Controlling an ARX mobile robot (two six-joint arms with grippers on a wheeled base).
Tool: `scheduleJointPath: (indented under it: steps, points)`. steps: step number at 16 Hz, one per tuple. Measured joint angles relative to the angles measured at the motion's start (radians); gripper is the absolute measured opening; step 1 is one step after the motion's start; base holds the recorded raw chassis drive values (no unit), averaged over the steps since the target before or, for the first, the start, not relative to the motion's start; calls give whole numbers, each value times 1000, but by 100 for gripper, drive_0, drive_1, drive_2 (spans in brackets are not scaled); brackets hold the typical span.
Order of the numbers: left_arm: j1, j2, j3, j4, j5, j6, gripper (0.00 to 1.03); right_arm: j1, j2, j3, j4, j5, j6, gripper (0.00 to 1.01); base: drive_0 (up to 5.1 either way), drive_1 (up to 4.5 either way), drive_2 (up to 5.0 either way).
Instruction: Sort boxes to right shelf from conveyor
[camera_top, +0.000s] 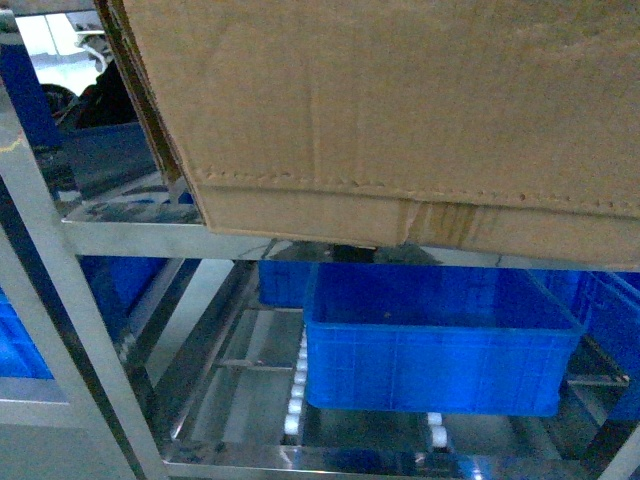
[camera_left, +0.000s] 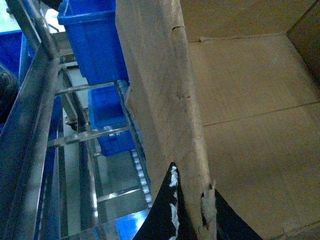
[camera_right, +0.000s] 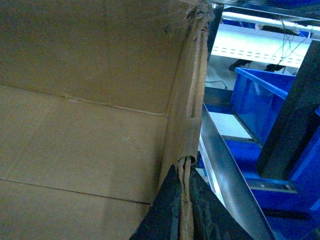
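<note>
Overhead in the head view, a large brown cardboard box (camera_top: 400, 110) fills the upper part of the picture, its lower edge marked by a perforated seam line and a small tear near the middle; it is seen at the level of the upper tier of the stainless-steel shelf (camera_top: 130, 238), though whether it rests on that rail cannot be told. Beneath it, on the lower tier, a blue plastic crate (camera_top: 435, 350) sits on rails fitted with small white rollers (camera_top: 297, 390), and more blue crates are seen at the left and right edges of the shelf. No gripper is visible in this view, and no writing or label can be read on the box or the crates. From the left wrist camera, the left gripper (camera_left: 192, 210) is seen closed on the ragged wall of the box, one dark finger inside and one outside, with the bare cardboard interior to the right and the shelf rails and two blue crates to the left. From the right wrist camera, the right gripper (camera_right: 186, 200) is likewise clamped on the torn top edge of the opposite wall, the box interior lying to the left and a steel rail and blue crates to the right. The conveyor is not shown in any view.
</note>
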Motion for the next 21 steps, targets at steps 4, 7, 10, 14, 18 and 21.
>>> scheduleJointPath:
  steps: [4,7,10,14,18,21]
  points:
    - [11,142,195,-25,-26,-4,3,-13,204,245,1,-35,-28,2,0,0,0]
    - [14,229,282,-40,-46,-7,3,-9,355,410,-11,-39,-55,2,0,0,0]
    - [23,336,367,-39,-52,-21,3,6,448,501,-16,-32,-87,2,0,0,0]
    - [26,415,447,-70,-54,-34,7,8,495,539,-26,-15,-114,7,0,0,0]
    - [6,414,444,-14,14,-51,54,15,499,538,60,-15,-111,54,0,0,0]
    - [5,407,433,40,54,-92,91,15,486,498,143,9,-37,91,0,0,0]
